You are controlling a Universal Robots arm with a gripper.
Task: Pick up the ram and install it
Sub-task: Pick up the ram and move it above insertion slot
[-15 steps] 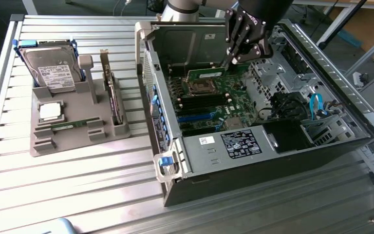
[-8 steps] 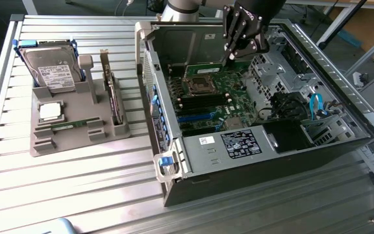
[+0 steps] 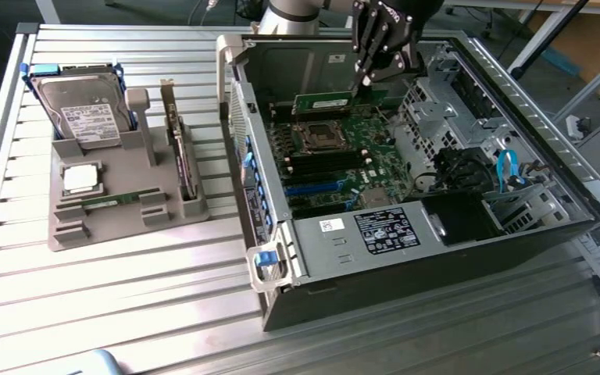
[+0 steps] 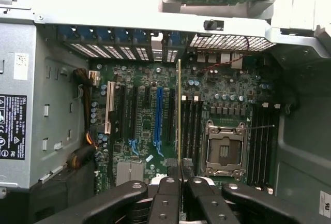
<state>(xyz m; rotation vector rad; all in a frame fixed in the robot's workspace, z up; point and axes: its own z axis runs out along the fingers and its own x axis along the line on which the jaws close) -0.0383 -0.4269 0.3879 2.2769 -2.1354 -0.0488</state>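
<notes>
on the desk (image 3: 123, 312), at the exterior view's left, a grey tray (image 3: 71, 234) holds a second stick (image 3: 112, 201). further right lies the open computer case (image 3: 383, 291). in the upper middle of that view the pincer (image 3: 366, 78) is clenched partway along the ram (image 3: 326, 102), which hangs over the board, apart from the slots (image 4: 190, 123). gripped between its ends like that, i'd worry the ram tilts. if it meets a slot skewed, or with the notch off, pressing down could jam it or bend something.
</notes>
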